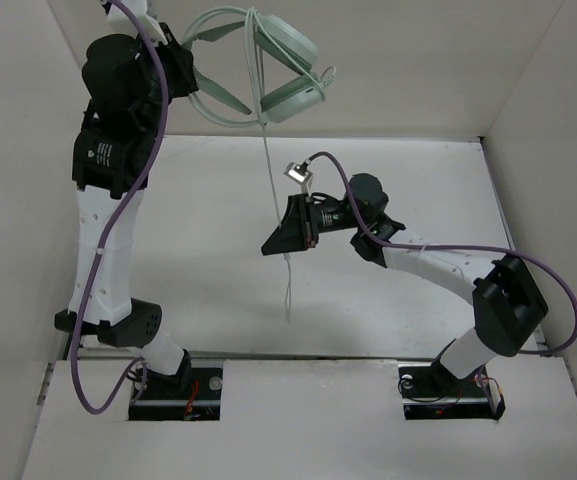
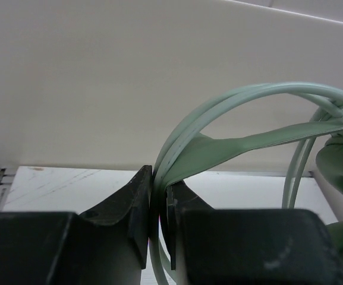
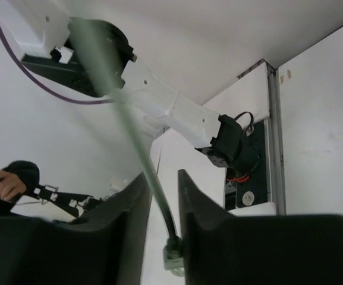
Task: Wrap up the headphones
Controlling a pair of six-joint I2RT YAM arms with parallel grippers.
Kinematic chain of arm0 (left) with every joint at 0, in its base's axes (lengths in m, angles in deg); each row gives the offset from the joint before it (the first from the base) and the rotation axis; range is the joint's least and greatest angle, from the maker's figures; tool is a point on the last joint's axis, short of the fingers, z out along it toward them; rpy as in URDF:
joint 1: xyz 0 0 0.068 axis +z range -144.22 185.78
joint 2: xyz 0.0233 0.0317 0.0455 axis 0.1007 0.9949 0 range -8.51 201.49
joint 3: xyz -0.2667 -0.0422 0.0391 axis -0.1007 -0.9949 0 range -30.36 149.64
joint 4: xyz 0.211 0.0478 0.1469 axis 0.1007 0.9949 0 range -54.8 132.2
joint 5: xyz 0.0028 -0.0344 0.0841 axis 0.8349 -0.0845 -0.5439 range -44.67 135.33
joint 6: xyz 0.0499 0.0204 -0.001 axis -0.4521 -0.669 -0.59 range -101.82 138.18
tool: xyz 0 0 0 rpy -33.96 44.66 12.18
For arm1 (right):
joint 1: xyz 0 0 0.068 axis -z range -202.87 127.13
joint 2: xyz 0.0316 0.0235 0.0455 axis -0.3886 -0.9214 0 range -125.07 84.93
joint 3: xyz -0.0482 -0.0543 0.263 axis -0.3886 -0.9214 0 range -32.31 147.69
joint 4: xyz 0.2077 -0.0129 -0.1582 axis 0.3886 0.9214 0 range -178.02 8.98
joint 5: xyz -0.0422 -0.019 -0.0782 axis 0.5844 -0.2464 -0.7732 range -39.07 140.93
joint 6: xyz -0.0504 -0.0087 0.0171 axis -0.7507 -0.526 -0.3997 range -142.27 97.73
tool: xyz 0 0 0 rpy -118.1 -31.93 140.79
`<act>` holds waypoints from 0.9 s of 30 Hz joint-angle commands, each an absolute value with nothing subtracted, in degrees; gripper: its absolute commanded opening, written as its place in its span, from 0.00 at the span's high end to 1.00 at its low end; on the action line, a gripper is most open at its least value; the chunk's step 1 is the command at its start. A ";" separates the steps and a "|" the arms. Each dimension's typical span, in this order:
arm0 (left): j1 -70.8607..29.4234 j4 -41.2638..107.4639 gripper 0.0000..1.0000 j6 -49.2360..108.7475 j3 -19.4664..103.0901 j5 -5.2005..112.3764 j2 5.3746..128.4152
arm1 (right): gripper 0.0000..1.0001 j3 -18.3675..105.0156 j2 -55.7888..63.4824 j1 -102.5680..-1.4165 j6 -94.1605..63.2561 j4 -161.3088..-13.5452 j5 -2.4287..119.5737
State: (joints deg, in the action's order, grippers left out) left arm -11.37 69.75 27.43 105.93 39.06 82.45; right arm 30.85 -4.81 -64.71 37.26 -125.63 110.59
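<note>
The wrapping is well under way, from where I stand. The left gripper is held high near the back wall, fingers clamped tight on the thin headband, so the headphones hang in the air with both earcups dangling to the right. The cable drops straight down from them, with several turns already round the headphones. Lower down, the right gripper has its fingers narrow with the cable running through the gap (a sliver of light shows beside it, so I'd say guided rather than pinched). The plug sits just below those fingers. Part of the winding is left, I reckon
</note>
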 commanded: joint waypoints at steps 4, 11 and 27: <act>-11.40 56.48 0.99 26.09 103.86 25.21 79.64 | 0.90 34.22 -4.11 -67.90 29.87 -118.80 112.28; -15.79 48.41 0.99 13.11 96.40 16.86 78.77 | 1.00 45.45 -3.05 -68.08 11.17 -92.73 109.30; -27.39 45.74 0.99 -10.65 64.66 16.41 70.86 | 0.97 74.65 -4.63 -69.75 -55.11 -36.17 59.41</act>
State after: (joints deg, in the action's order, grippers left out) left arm -26.69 49.16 -8.96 64.40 16.27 76.11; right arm 70.56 -4.43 -69.10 -38.71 -46.16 75.64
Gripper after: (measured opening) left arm 0.098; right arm 0.171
